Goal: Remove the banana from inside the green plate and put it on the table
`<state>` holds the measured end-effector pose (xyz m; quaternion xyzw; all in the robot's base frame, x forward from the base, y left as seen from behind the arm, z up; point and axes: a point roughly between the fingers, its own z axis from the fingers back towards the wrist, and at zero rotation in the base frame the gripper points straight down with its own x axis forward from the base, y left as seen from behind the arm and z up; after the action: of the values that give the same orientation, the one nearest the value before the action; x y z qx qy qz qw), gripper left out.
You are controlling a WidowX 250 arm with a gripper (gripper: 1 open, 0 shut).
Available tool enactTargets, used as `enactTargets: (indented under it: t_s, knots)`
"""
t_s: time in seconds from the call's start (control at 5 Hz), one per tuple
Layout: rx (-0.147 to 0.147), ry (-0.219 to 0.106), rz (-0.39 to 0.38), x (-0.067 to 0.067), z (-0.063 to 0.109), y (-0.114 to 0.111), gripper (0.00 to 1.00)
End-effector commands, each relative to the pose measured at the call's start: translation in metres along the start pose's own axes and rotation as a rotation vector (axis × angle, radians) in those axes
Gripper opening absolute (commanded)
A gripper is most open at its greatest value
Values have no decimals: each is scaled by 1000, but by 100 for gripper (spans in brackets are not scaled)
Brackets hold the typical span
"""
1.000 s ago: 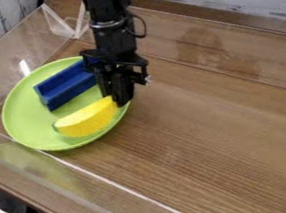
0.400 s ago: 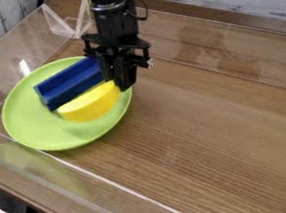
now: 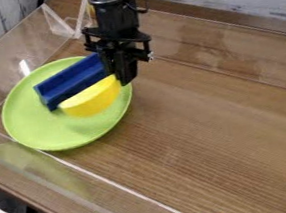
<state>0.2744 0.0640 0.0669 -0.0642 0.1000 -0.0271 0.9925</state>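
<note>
Pincer (image 3: 123, 73) pointing almost straight down, clenched on the right end of the banana (image 3: 93, 98). Fingers narrow and dark, w/ yellow showing just below and left of them, so grip looks real, not just a touch.

Banana: short, fat, bright yellow. Looks lifted a bit, hanging over the right half of the green plate (image 3: 34, 130), not lying flat in it. Can't tell for sure if the low end is clear of the plate floor. Long way of the banana runs down-left from the pincer, toward the plate middle. So most of the banana sticks out to the left of the grip, over the plate.

Blue block (image 3: 69, 79) sits in the plate too, just up-left of the banana, very near it, maybe touching. Hard to say from this view.

Bare table (image 3: 220, 107) is to the right of the pincer, brown wood, lots of room. Plate rim is right under the pincer, so only a short trip to the right to get off the plate.

Judgement: lift step about done, carry-over step next. Needs the tail end of the banana up high enough to pass the rim, bc that end trails on the plate side. Could bump the blue block or drag the rim if too low. Only one arm here, so no choice of hand.
</note>
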Motion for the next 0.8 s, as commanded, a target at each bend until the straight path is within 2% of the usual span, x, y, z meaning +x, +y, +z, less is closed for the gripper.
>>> enactTargets:
  t_s: [0.0, 0.6]
  knots:
    - [21, -68, -23, 0, 22, -10, 0]
    - [15, -73, -59, -6, 24, -29, 0]
